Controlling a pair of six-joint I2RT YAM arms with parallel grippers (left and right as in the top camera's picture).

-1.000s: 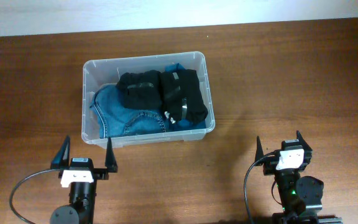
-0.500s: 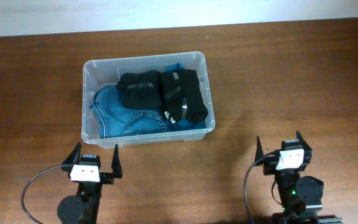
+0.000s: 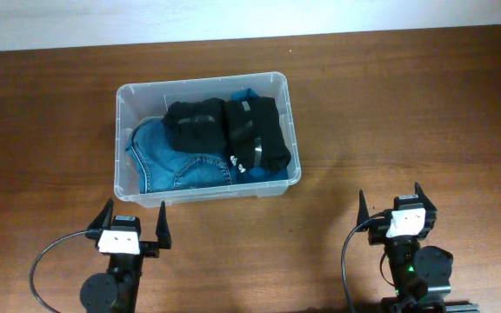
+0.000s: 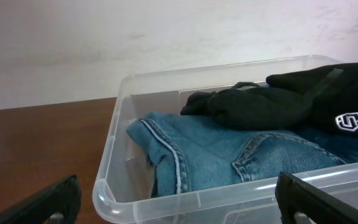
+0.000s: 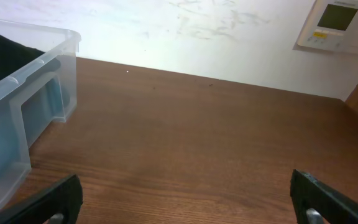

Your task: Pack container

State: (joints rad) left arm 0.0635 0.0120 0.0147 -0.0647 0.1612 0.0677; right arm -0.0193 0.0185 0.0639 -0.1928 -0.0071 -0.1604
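The container [image 3: 122,139], a clear plastic tub, stands on the table at centre left. It holds folded blue jeans [image 3: 181,161] and black garments [image 3: 229,130] on top at the right. My left gripper [image 3: 134,219] is open and empty just in front of the tub's near wall. In the left wrist view the tub's near rim [image 4: 229,193] lies between my left gripper's fingers [image 4: 179,202], with the jeans [image 4: 229,155] and a black garment [image 4: 278,102] behind it. My right gripper [image 3: 391,202] is open and empty over bare table at the front right, with its fingers [image 5: 185,199] wide apart.
The brown wooden table [image 3: 407,104] stretches to the right of the tub. A white wall runs along the table's far edge. The tub's corner [image 5: 17,118] shows at the left of the right wrist view, and a white wall panel [image 5: 337,25] hangs at the upper right.
My left gripper drew back from the tub toward the table's front edge between one second and half a second ago, then stayed still. The right arm has not moved.
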